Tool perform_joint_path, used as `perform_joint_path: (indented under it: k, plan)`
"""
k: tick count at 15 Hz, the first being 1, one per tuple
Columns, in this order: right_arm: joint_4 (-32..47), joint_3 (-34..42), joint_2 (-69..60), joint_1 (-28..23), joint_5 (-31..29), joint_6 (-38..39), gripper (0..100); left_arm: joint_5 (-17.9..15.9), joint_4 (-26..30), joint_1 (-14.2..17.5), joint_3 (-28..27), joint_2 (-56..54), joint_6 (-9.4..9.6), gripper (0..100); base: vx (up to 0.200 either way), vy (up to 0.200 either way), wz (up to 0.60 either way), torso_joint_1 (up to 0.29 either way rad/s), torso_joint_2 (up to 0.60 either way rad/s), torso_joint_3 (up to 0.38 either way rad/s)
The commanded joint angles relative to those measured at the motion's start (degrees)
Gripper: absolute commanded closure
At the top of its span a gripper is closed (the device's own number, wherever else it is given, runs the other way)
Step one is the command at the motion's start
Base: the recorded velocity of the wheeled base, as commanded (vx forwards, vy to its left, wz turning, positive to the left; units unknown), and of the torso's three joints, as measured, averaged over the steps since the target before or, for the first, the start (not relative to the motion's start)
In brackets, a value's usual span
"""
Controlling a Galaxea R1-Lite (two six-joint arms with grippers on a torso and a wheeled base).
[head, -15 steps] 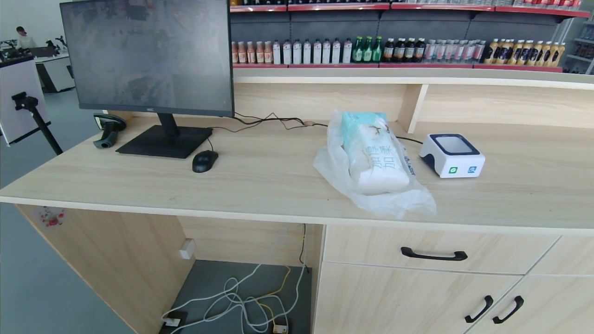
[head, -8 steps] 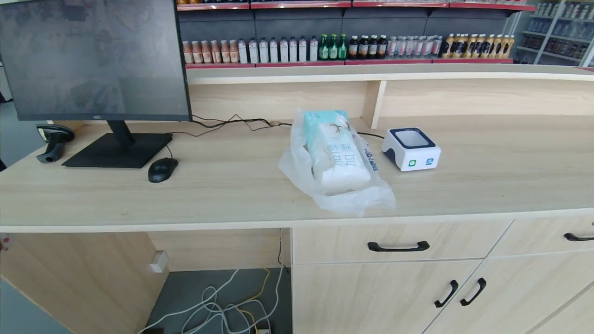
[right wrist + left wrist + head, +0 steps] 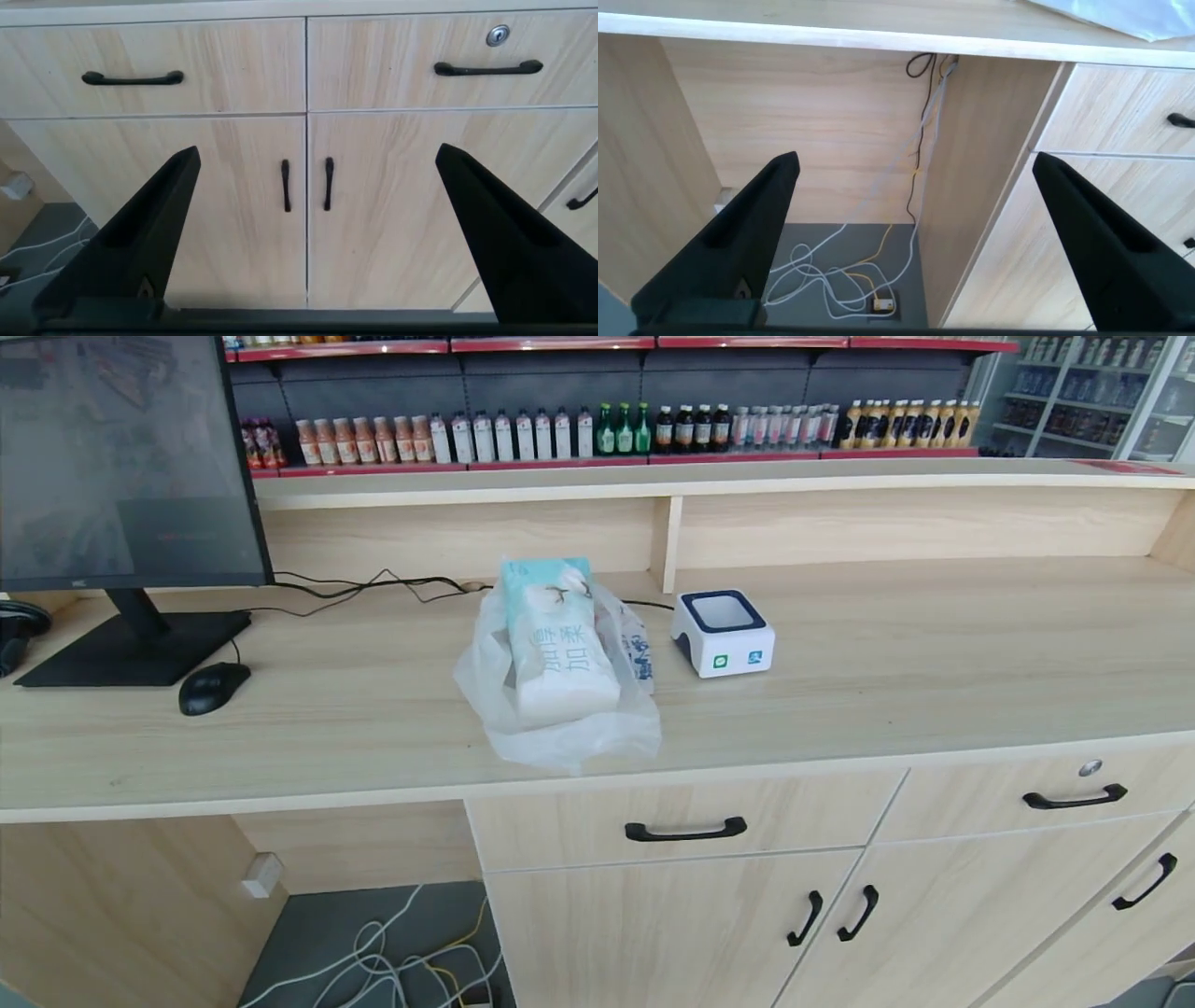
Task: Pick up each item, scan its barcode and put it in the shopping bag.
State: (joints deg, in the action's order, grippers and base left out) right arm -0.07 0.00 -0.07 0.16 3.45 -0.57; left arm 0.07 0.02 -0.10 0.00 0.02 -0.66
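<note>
A white and teal pack of tissue rolls (image 3: 555, 639) lies inside a clear plastic shopping bag (image 3: 560, 728) on the wooden counter (image 3: 887, 681). Just to the right of the bag stands a white barcode scanner box (image 3: 722, 633) with a dark window on top. My left gripper (image 3: 915, 224) hangs open below counter height, facing the open bay under the counter with its cables. My right gripper (image 3: 313, 224) is also open and low, facing the cabinet doors and drawers, nothing between its fingers.
A monitor (image 3: 121, 467) on a black stand, a black mouse (image 3: 213, 688) and a handheld scanner (image 3: 14, 630) sit at the counter's left. Cables (image 3: 373, 586) run along the back. A raised ledge (image 3: 709, 476) backs the counter, with bottle shelves behind. Drawers with black handles (image 3: 686, 829) are below.
The whole head view has shifted: the camera has swung to the right, so monitor, bag and scanner box sit further left in the picture. The things on the counter have not moved.
</note>
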Motion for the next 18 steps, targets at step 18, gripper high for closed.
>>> perform_joint_path:
  k: [18]
  plan:
    - [0.0, 0.0, 0.1, 0.0, 0.1, 0.0, 0, 0.0, -0.1, 0.0, 0.0, 0.0, -0.04, 0, 0.000, -0.156, 0.00, 0.002, 0.00, 0.002]
